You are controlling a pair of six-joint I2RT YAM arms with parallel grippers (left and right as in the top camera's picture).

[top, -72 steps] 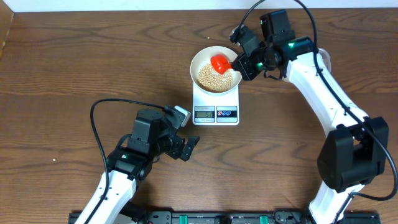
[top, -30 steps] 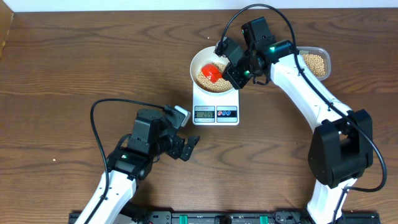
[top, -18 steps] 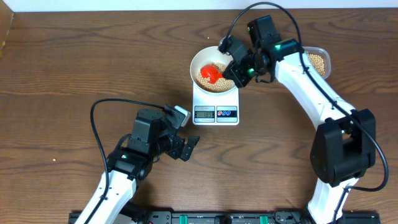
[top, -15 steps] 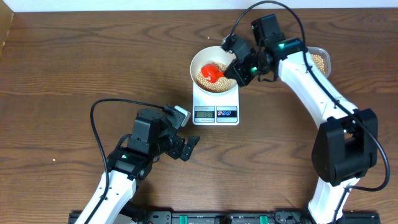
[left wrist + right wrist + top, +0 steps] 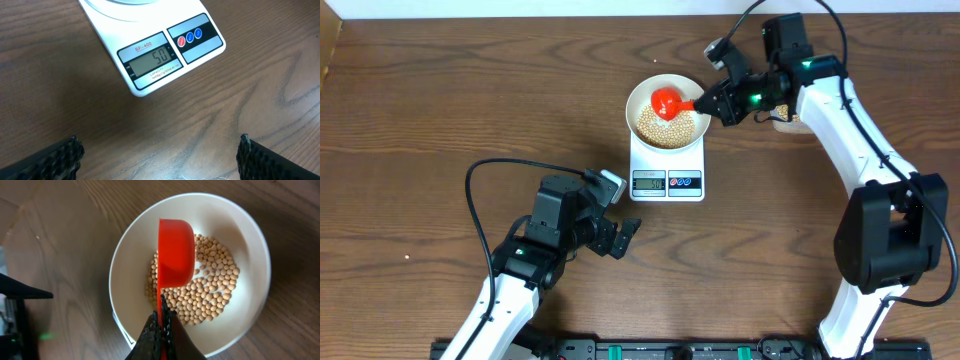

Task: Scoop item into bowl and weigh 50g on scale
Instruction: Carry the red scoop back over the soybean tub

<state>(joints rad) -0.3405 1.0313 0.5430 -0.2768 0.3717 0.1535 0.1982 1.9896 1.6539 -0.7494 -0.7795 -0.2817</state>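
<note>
A white bowl [image 5: 642, 95] sits on the white scale [image 5: 667, 172] and holds a layer of beige beans [image 5: 660, 129]. My right gripper [image 5: 716, 100] is shut on the handle of a red scoop [image 5: 669, 101] and holds it over the bowl. In the right wrist view the scoop [image 5: 176, 250] is turned on its side above the beans [image 5: 210, 297] in the bowl [image 5: 135, 260]. My left gripper [image 5: 623, 240] is open and empty, low over the table in front of the scale. In the left wrist view the scale's display [image 5: 151, 62] reads 50.
A clear tub with beans [image 5: 782, 112] shows partly behind my right arm at the back right. A black cable [image 5: 480, 180] loops over the table by my left arm.
My right gripper has lifted the red scoop out of the beans and drawn back to the right; the scoop now hangs over the bowl's far side. My left arm has not moved.
</note>
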